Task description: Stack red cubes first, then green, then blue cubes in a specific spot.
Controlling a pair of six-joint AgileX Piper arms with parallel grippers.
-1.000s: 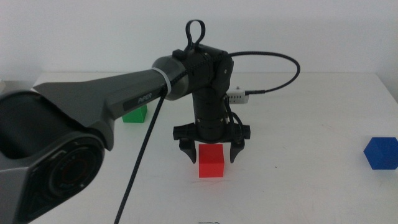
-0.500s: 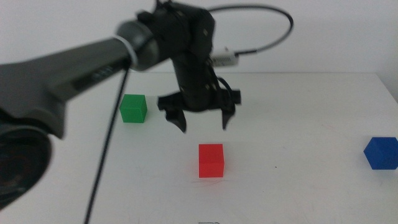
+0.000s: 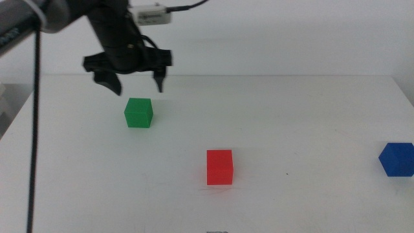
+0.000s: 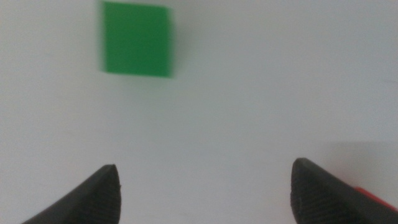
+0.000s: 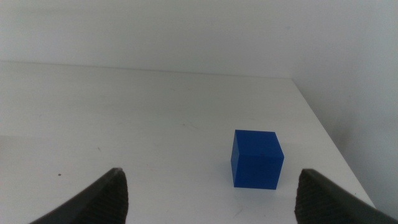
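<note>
The red cube (image 3: 219, 167) sits alone on the white table near the middle. Farther back on the left lies the green cube (image 3: 138, 112), which also shows in the left wrist view as a blurred green cube (image 4: 137, 39). My left gripper (image 3: 134, 83) hangs open above and slightly in front of it, holding nothing. At the far right edge rests the blue cube (image 3: 396, 159); the blue cube (image 5: 255, 158) lies ahead of my right gripper (image 5: 208, 186), which is open and empty and stays out of the middle view.
The white tabletop (image 3: 291, 116) ends at a pale wall behind. A black cable (image 3: 33, 116) from the left arm hangs down the left side. A sliver of red (image 4: 376, 198) shows beside one left jaw.
The left gripper rose from the red cube and swung back and to the left, ending over the green cube. All three cubes stayed put.
</note>
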